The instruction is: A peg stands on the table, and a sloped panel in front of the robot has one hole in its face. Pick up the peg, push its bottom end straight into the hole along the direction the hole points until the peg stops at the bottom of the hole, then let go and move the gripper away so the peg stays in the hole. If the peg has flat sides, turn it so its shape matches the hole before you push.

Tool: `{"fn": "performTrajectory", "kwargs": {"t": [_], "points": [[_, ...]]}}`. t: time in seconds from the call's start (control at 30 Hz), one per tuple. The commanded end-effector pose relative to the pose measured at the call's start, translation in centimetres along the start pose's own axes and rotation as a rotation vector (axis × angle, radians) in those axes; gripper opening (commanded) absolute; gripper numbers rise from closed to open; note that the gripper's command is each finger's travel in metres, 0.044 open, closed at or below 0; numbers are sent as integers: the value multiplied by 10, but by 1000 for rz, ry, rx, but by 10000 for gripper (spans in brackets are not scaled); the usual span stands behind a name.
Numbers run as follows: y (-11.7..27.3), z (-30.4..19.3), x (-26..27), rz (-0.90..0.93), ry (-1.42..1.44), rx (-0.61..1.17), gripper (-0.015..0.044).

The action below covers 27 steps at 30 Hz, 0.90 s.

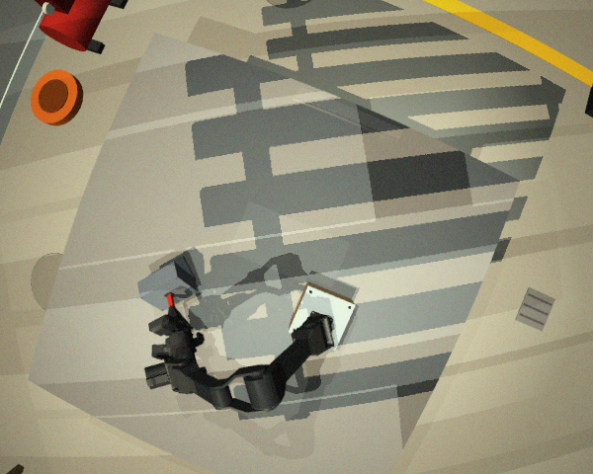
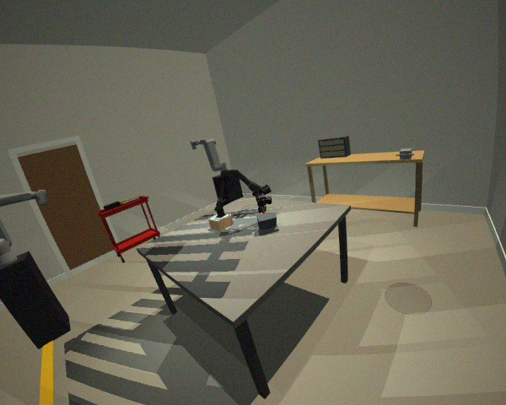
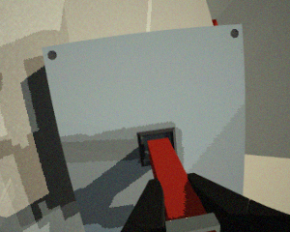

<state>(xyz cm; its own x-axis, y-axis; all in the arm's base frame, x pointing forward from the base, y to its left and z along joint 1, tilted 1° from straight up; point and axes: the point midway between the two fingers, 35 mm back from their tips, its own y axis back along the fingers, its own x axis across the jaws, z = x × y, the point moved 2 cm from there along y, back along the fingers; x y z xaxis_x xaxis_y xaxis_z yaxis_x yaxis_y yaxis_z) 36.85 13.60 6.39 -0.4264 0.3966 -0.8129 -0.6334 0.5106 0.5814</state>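
The red flat-sided peg (image 1: 170, 299) (image 3: 168, 159) is held tilted in my gripper (image 1: 174, 312) (image 3: 172, 186), which is shut on it. The sloped panel (image 1: 158, 286) (image 2: 267, 221) (image 3: 111, 92) is a grey-blue block with a flat face. Its square hole (image 3: 144, 149) has a dark rim. In the wrist view the peg's far end overlaps the middle and lower right of the hole, and its sides look roughly in line with the hole's sides. Whether the end is inside the hole or just in front of it cannot be told. The peg covers the hole's lower right part.
The arm's base stands on a pale square plate (image 1: 332, 306) over a wooden block (image 2: 220, 223), to the right of the panel in the top view. Both the panel and the base are on the large table (image 1: 133, 203) (image 2: 287, 244). Striped shadows cross the table.
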Motion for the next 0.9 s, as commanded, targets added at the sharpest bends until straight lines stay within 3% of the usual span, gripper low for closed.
{"fn": "performTrajectory", "kwargs": {"t": [0.0,0.87], "points": [[-3,0,0,1,3,-2,0],[-21,0,0,-1,3,-2,0]]}}
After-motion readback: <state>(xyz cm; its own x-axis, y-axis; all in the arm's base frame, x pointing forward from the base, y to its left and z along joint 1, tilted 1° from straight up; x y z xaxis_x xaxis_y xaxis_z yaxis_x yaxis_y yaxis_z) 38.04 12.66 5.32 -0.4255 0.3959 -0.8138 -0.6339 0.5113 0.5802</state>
